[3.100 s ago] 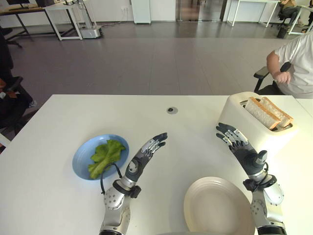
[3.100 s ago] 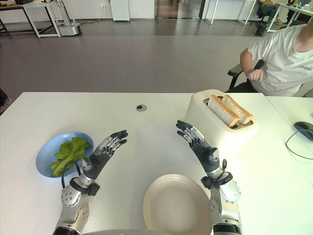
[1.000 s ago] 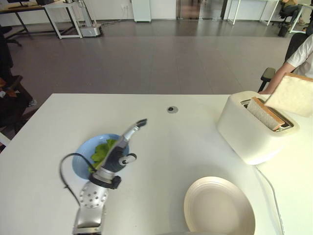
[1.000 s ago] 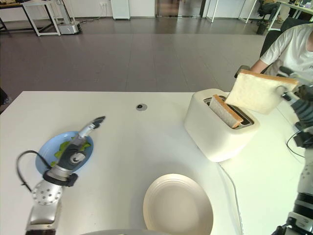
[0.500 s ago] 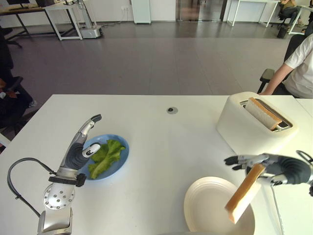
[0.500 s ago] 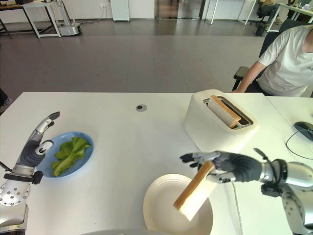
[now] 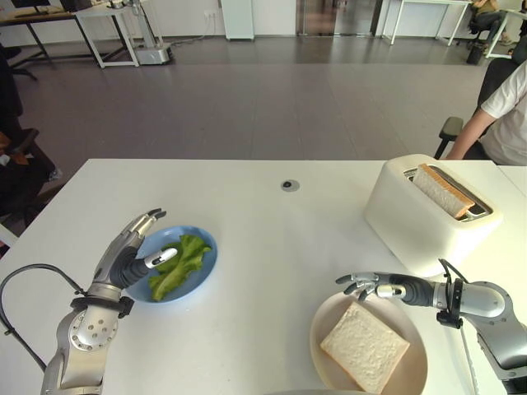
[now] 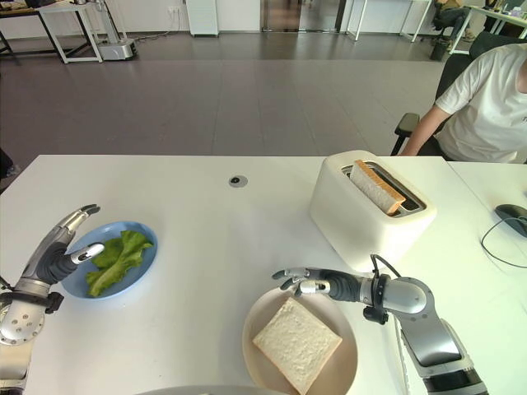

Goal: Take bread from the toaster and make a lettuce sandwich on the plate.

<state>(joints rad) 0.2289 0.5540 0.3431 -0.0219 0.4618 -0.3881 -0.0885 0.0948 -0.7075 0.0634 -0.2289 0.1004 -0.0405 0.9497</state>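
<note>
A slice of white bread (image 7: 365, 346) lies flat on the beige plate (image 7: 329, 313) near the table's front edge. My right hand (image 7: 368, 285) hovers open just above the plate's far rim, holding nothing. One more slice (image 7: 443, 189) stands in a slot of the white toaster (image 7: 412, 222) at the right. A green lettuce leaf (image 7: 175, 262) rests on the blue plate (image 7: 202, 243) at the left. My left hand (image 7: 132, 251) is open at that plate's left edge, its thumb over the leaf.
A small round grommet (image 7: 289, 185) sits in the white table toward the back middle. A cable (image 8: 496, 239) and a dark mouse (image 8: 512, 216) lie at the far right. A seated person (image 8: 486, 99) is behind the table's right corner.
The slice that hung tilted from my right hand now lies flat on the beige plate, and the hand has let go and drawn left. My left hand has moved toward the lettuce.
</note>
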